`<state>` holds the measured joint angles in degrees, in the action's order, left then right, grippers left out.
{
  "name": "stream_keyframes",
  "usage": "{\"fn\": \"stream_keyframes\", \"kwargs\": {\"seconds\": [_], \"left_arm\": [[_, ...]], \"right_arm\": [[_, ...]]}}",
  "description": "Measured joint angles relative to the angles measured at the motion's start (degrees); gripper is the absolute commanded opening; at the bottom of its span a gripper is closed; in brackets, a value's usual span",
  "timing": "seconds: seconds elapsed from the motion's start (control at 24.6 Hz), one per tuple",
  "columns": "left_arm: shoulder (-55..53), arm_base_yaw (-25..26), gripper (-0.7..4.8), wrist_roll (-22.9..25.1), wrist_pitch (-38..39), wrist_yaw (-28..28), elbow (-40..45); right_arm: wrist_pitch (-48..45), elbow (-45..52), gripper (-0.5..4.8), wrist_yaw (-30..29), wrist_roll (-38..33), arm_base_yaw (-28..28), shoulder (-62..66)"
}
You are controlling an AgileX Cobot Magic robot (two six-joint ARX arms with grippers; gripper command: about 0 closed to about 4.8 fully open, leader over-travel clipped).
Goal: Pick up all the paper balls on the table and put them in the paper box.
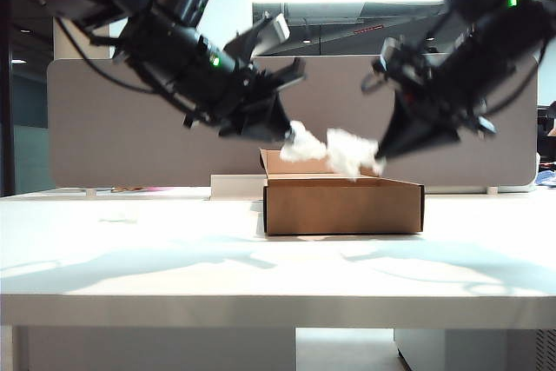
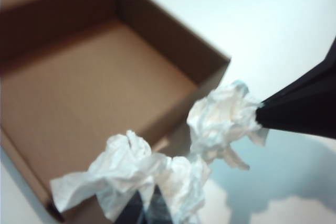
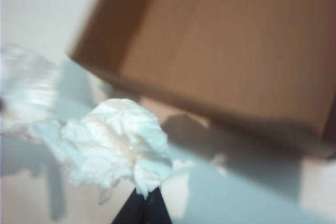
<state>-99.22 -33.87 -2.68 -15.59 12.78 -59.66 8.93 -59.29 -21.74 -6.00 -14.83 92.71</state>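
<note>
Each pincer (left (image 1: 289, 135), right (image 1: 379, 159)) grips one paper ball over the paper box (image 1: 343, 204).

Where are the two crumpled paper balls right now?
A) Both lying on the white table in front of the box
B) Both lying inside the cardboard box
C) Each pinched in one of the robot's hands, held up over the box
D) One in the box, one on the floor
C: the left hand pinches one paper ball, the right hand pinches the other paper ball, both above the paper box, whose floor looks bare.
</note>
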Motion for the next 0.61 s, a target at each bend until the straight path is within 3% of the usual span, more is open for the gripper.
{"fn": "stream_keyframes", "kwargs": {"seconds": [0.16, 0.24, 0.37, 0.61], "left_arm": [[0.0, -0.02, -0.06, 3.37, -0.26, -3.78, -4.09], [-1.01, 0.22, -0.06, 7.04, -1.44, -8.98, -6.82], [-3.58, 0.94, -0.06, 10.8, -5.75, -9.94, -8.48], [-11.28, 1.64, -0.06, 12.2, -6.86, -9.51, -14.69]], "right_arm": [[-0.39, -4.02, -0.06, 0.94, 0.02, 0.0, -2.05], [-2.16, -5.97, -0.06, 2.95, 0.02, 0.07, -1.88], [-4.74, -5.99, -0.06, 4.79, 0.07, 0.02, -1.68], [-10.21, -6.23, -0.05, 9.77, 1.25, 0.07, -0.24]]}}
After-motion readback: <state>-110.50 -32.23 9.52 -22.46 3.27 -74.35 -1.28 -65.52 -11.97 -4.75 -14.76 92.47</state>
